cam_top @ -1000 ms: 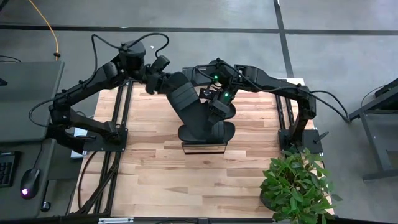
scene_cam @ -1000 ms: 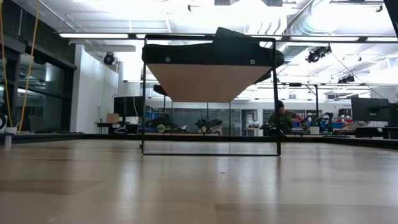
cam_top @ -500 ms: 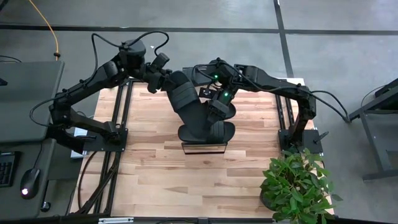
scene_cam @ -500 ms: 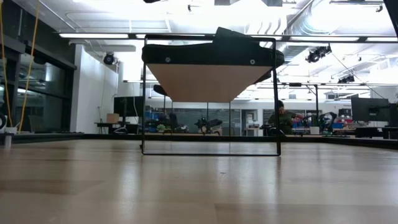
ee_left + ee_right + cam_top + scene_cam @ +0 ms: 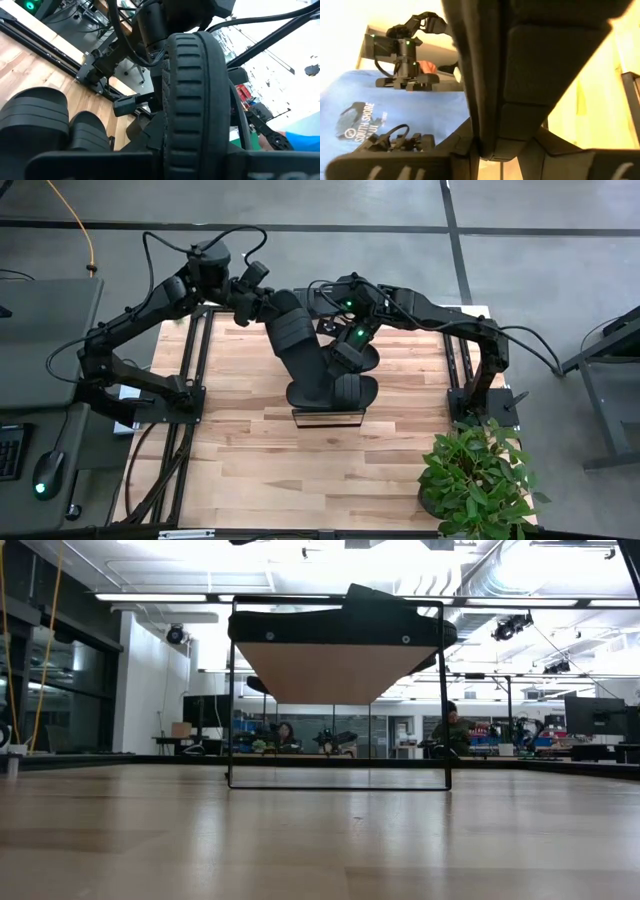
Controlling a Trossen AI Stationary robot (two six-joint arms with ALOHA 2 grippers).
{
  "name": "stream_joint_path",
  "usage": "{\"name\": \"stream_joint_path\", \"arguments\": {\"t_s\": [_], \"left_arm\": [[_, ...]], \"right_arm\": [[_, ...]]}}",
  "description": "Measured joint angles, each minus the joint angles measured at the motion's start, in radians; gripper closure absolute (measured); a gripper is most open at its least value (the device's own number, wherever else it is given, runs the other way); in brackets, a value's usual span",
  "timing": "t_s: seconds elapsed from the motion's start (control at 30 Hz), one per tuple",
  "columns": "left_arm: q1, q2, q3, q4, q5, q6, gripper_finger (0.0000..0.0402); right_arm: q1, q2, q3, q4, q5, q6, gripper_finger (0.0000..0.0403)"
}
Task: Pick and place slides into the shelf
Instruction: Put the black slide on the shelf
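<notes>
The matte black slide sandal with the wide ribbed strap [image 5: 298,345] hangs tilted above the far end of the long narrow wood-topped shelf with its thin black metal frame [image 5: 338,672], its lower end reaching down toward the slides already on the shelf. At least two more black slides [image 5: 335,390] lie on the near end of the shelf top, one of them partly covered by the raised one; the left wrist view shows two ribbed straps [image 5: 34,116] side by side there. A fourth slide cannot be made out for certain.

The left gripper [image 5: 262,308] holds the raised slide at its upper end, off the shelf's left side near its far end, jaws closed on it. The right gripper [image 5: 345,345] is just beside the same slide, over the shelf; the right wrist view suggests its jaws also clamp a dark slide edge [image 5: 485,75].

Judged from this, the task is well along: this slide is not yet set down on the shelf above the light wooden worktop [image 5: 250,450].
</notes>
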Motion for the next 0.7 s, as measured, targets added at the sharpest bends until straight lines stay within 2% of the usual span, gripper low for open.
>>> {"name": "stream_joint_path", "arguments": {"t_s": [0.23, 0.47, 0.7], "left_arm": [[0.014, -0.005, 0.0, -0.009, 0.006, 0.013, 0.0356], [0.109, -0.027, -0.001, -0.091, 0.042, 0.043, 0.0376], [0.214, -0.061, -0.001, -0.141, 0.062, 0.064, 0.0354]], "right_arm": [[-0.002, 0.0, 0.0, 0.041, 0.056, -0.03, 0.0267], [-0.018, 0.0, 0.0, 0.167, 0.116, 0.026, 0.0211], [-0.08, 0.002, 0.0, 0.227, 0.193, 0.04, 0.0197]]}}
